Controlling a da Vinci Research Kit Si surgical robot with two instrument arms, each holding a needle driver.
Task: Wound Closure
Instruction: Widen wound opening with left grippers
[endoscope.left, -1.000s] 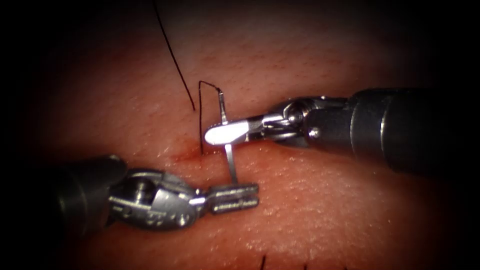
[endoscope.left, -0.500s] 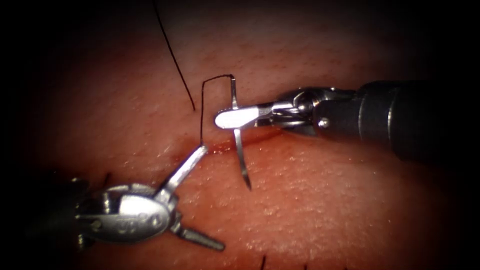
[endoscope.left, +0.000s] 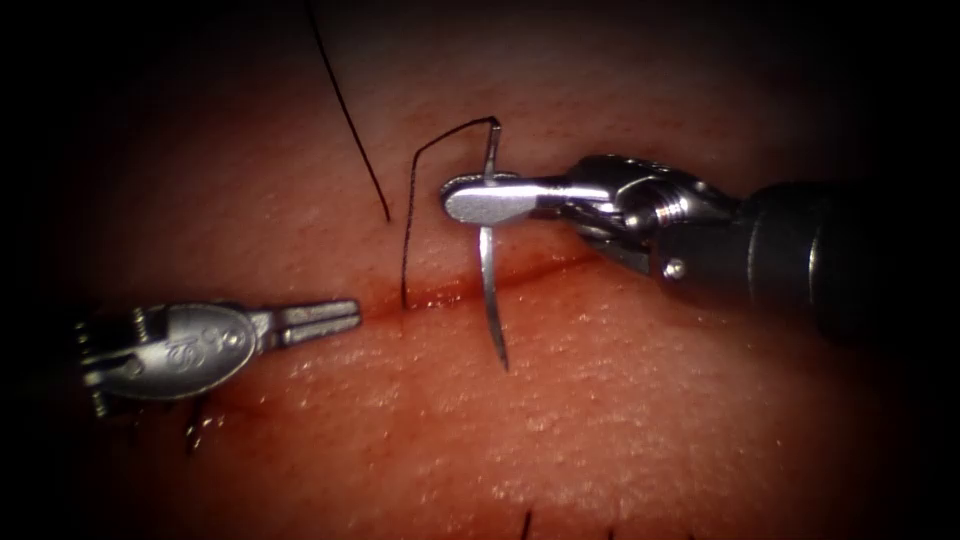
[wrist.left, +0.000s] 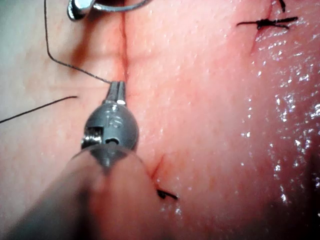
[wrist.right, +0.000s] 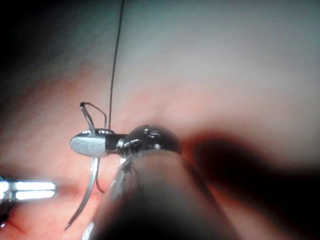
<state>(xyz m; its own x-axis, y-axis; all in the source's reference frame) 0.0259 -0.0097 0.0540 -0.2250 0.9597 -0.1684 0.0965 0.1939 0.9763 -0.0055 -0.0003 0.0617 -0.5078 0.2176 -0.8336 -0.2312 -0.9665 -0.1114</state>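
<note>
Endoscope view: the left tool (endoscope.left: 335, 317) has closed, empty, beside the cut (endoscope.left: 520, 275); the right tool (endoscope.left: 480, 198) has lifted the needle (endoscope.left: 490, 290) free, gripping near its thread (endoscope.left: 408, 240) end.

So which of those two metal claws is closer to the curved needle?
The right tool: its shut jaws grip the needle near its thread end, above the cut. The left tool lies apart, left of it, holding nothing.

The endoscope looks down from above and in front. Each wrist camera looks closely along its shaft. All share the cut (endoscope.left: 520, 275).
</note>
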